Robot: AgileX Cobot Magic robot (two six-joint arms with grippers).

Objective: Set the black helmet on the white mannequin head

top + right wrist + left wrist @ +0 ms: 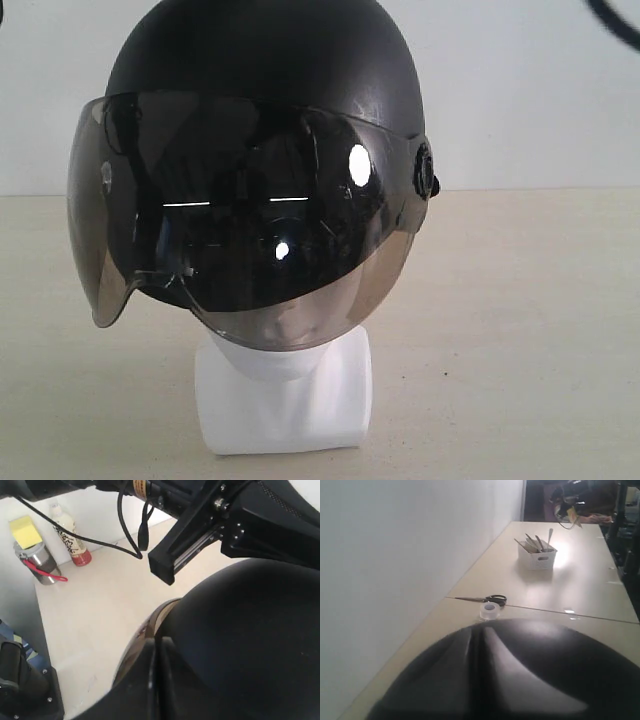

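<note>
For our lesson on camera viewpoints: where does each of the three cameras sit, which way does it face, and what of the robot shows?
Exterior: in front at face height, facing the black helmet on the white mannequin head; only a cable shows.
Left wrist: just over the helmet, looking along the table past scissors; no arm clearly shows.
Right wrist: over the helmet, near its visor; the left arm shows.
Shared: all see the helmet.
</note>
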